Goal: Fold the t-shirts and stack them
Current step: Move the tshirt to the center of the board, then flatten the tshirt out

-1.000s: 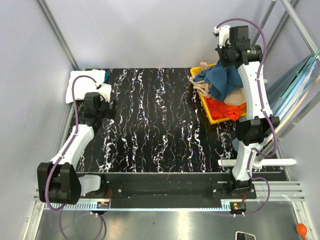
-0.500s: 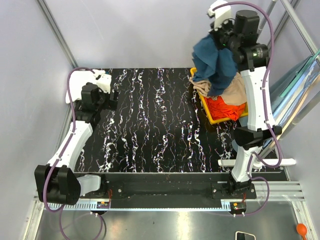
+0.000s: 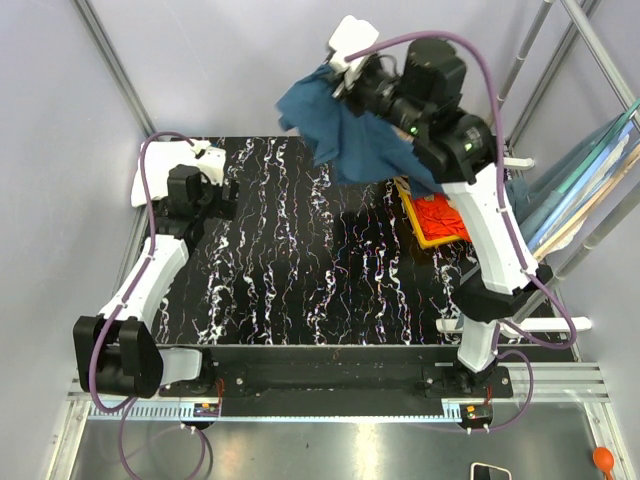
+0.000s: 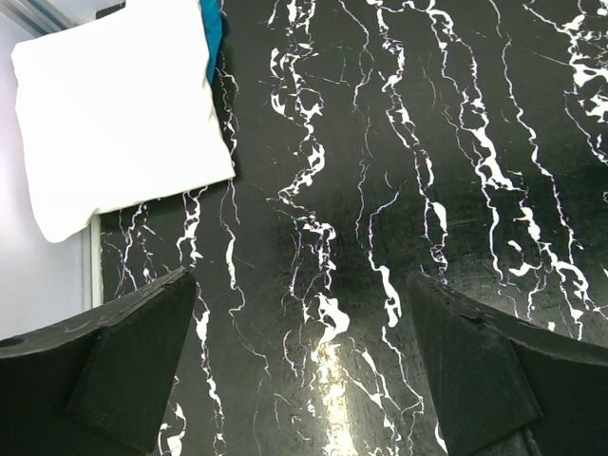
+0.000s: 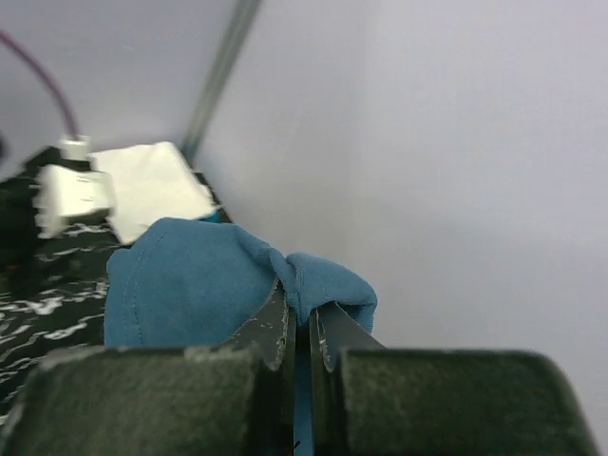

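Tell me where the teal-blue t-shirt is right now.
The teal-blue t-shirt hangs in mid-air in the top view, pinched between the fingers of the right gripper, over the table near the middle of its far edge, up and to the left of the yellow bin.

Folded tee (image 4: 114, 114) far left, tray (image 3: 428, 242) right

Right end effector (image 5: 301, 309) high, clamping teal t-shirt (image 5: 185, 285); left end effector (image 4: 296, 285) low, spread.
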{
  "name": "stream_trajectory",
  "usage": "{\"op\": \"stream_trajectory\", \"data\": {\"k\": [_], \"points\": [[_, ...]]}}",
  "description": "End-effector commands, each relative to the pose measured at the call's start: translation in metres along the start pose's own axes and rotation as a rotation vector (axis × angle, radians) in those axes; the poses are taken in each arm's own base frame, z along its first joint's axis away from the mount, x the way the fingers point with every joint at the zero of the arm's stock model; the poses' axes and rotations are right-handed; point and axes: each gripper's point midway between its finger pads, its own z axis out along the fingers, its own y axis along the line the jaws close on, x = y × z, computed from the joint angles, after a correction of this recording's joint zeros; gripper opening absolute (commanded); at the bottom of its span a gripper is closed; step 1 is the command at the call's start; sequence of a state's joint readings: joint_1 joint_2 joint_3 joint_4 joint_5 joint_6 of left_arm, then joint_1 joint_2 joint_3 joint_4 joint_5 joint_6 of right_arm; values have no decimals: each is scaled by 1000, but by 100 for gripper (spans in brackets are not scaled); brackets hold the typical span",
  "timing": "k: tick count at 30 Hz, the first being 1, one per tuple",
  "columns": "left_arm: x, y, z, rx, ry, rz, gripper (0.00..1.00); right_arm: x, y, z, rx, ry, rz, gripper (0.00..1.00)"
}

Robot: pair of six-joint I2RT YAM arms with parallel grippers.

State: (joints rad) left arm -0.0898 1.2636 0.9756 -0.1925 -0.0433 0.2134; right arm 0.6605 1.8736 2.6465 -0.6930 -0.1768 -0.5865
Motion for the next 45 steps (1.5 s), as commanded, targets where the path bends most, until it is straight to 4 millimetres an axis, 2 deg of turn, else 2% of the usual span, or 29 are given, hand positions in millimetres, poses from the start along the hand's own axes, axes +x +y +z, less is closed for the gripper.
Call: {"op": "stream_trajectory", "data": {"k": [1, 2, 4, 5, 7, 9, 10, 12, 13, 15, 16, 17, 19, 20, 21, 23, 28, 30, 31, 32, 33, 34, 35, 36, 38, 39, 41, 42, 45], "points": [[-31, 18, -4, -83, -94, 14, 99, -47, 43, -12, -92, -99, 11, 0], [-33, 24, -3, -121, -103, 14, 99, -45, 66, -9, -151, -81, 35, 0], [-30, 33, -2, -175, -97, 4, 99, -42, 91, -6, -205, -57, 53, 0], [-33, 45, -4, -240, -101, -13, 99, -39, 112, -4, -254, -38, 61, 0], [-31, 58, -2, -308, -87, -35, 99, -24, 134, 1, -301, 14, 69, 0], [-33, 81, -6, -399, -81, -95, 99, -10, 149, 4, -331, 59, 84, 0], [-30, 90, -5, -423, -69, -116, 99, 6, 160, 8, -352, 101, 94, 0], [-32, 116, -11, -487, -68, -176, 99, 21, 172, 11, -381, 141, 112, 7], [-30, 122, -9, -496, -57, -186, 99, 35, 185, 12, -412, 175, 124, 19], [-34, 141, -14, -532, -56, -213, 99, 51, 205, 15, -451, 222, 134, 31], [-33, 144, -13, -535, -48, -215, 99, 68, 218, 19, -469, 268, 127, 43], [-37, 149, -15, -544, -50, -221, 99, 75, 225, 20, -483, 289, 119, 50], [-38, 155, -20, -554, -53, -225, 99, 93, 236, 23, -500, 344, 112, 68], [-39, 154, -22, -546, -48, -215, 99, 98, 239, 24, -499, 360, 113, 83], [-38, 153, -23, -537, -45, -209, 99, 102, 239, 25, -491, 375, 110, 87], [-36, 143, -26, -479, -42, -186, 99, 113, 235, 28, -455, 411, 93, 100], [-28, 114, -40, -353, -44, -128, 99, 138, 221, 19, -378, 496, 59, 100], [-22, 84, -43, -219, -40, -45, 99, 154, 206, 14, -335, 537, 78, 100], [-17, 69, -45, -157, -34, -9, 99, 169, 202, 7, -326, 577, 87, 100], [1, 47, -44, -67, 8, 57, 99, 180, 199, 2, -315, 602, 107, 100], [0, 19, -50, 14, -11, 116, 99, 199, 184, -3, -285, 642, 121, 100], [9, 2, -53, 66, 3, 161, 98, 220, 187, -17, -295, 695, 122, 100], [32, -17, -55, 132, 46, 221, 98, 233, 185, -24, -294, 723, 108, 100], [34, -40, -64, 198, 25, 272, 98, 266, 189, -41, -305, 802, 105, 100], [61, -70, -72, 304, 66, 333, 98, 282, 187, -58, -298, 831, 99, 100], [65, -76, -78, 328, 59, 349, 98, 307, 194, -75, -312, 895, 100, 100], [81, -87, -83, 362, 89, 382, 98, 318, 194, -85, -293, 907, 104, 99], [85, -86, -83, 356, 97, 389, 98, 332, 200, -95, -299, 940, 109, 99], [96, -76, -76, 299, 144, 409, 96, 339, 196, -98, -260, 929, 156, 99]]}}
